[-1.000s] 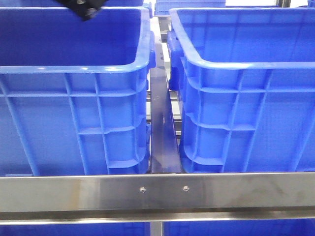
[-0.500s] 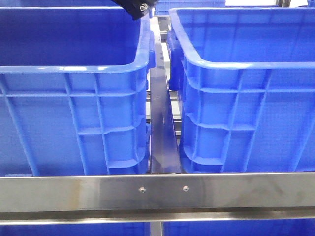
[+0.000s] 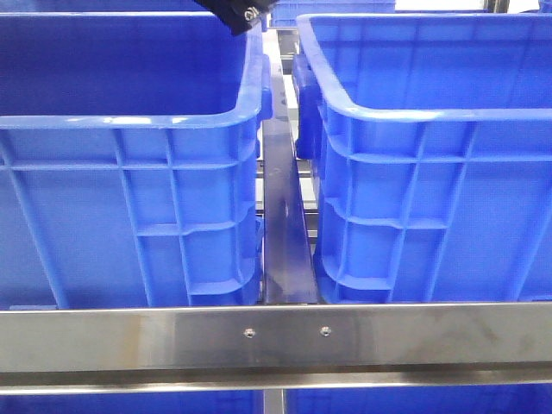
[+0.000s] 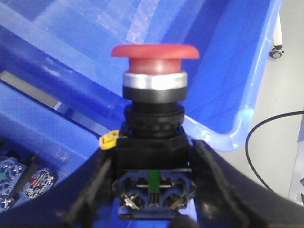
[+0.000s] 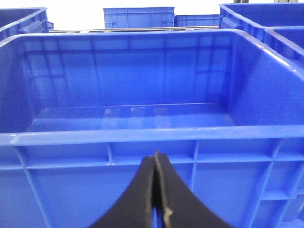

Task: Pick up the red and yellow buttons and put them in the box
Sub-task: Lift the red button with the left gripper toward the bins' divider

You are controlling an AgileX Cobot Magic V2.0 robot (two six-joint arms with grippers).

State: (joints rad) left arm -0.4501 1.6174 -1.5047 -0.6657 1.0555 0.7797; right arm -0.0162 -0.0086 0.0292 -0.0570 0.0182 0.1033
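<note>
1. Two blue crates fill the front view side by side: the left crate (image 3: pixel 129 172) and the right crate (image 3: pixel 431 172), with a metal rail (image 3: pixel 285 224) running between them and a steel crossbar (image 3: pixel 276 341) across the near edge. The pictures do not settle which crate is the destination box.
2. Left arm: only a dark tip of the left gripper (image 3: pixel 235 12) shows in the front view, at the top edge, over the far right corner of the left crate and near the gap between the crates.
3. Left wrist view: left gripper (image 4: pixel 154 190) pinches the black switch body of the red button (image 4: pixel 154 51), one finger on each side. Button's long axis runs straight out from the gripper, red mushroom cap farthest away. A small yellow tab (image 4: pixel 110 140) sticks out at its collar.
4. Beyond the held button: a blue crate rim (image 4: pixel 228 135), pale floor with a black cable (image 4: pixel 270 142), and to one side a few loose switch blocks (image 4: pixel 28 183). Which crate this rim belongs to, I cannot tell.
5. Right gripper (image 5: pixel 156 190): fingers pressed together, holding nothing, facing the side wall of an empty-looking crate (image 5: pixel 133 85).
6. Judgement: left arm is the one carrying the part; the coming move turns on getting the cap end inside a crate rim before letting go. No yellow button seen.
</note>
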